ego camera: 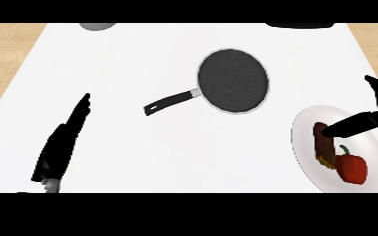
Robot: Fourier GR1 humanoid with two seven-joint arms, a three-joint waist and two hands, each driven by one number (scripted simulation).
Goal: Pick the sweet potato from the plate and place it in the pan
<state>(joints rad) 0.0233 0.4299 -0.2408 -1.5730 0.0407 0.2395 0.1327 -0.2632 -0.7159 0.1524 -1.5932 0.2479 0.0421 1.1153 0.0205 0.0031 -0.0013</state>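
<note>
Right hand [354, 124] is nearer, thumb and finger spread wide, empty. The brownish-red oblong sweet potato [323, 147] lies on the white round plate [306, 125], at the hand's 7 o'clock, long axis 12–6. Dark round frying pan [232, 81] sits at the plate's 10 o'clock. Left hand [65, 140] straight-fingered, resting.

A red bell pepper [353, 169] with a green stem lies on the near part of the white dish at the right, its stem pointing up toward the far side. The broad white counter [148, 130] fills most of the scene, with pale wood floor [18, 42] showing past its left and right edges. At the far left edge a grey rounded object [97, 26] is cut off, and at the far right a dark object [299, 25] likewise.
</note>
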